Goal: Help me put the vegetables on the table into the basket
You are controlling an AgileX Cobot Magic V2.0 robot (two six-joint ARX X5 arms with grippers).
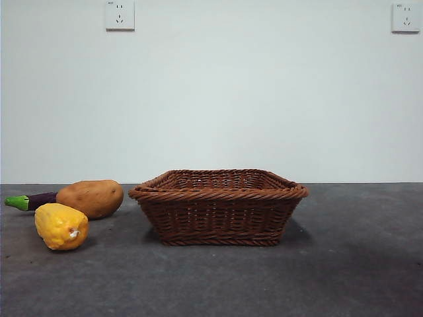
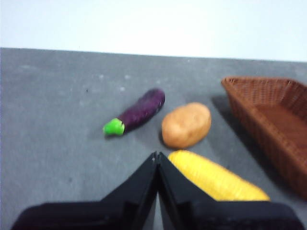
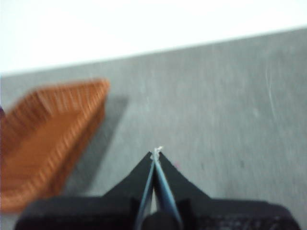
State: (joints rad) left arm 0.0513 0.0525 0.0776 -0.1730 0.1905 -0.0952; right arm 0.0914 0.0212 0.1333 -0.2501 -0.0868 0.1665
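The brown potato (image 1: 91,197), the purple eggplant (image 1: 30,201) with a green stem, and the lumpy yellow vegetable (image 1: 61,226) lie together on the table (image 1: 344,264), left of the empty wicker basket (image 1: 218,205). In the left wrist view my left gripper (image 2: 157,155) is shut and empty, above the table just short of the yellow vegetable (image 2: 216,178), with the potato (image 2: 186,125) and eggplant (image 2: 139,111) beyond it and the basket (image 2: 273,124) to one side. My right gripper (image 3: 156,151) is shut and empty, over bare table beside the basket (image 3: 48,134). Neither arm shows in the front view.
A white wall stands behind the table with two sockets (image 1: 119,14) high up. The dark grey table runs out on both sides of the basket.
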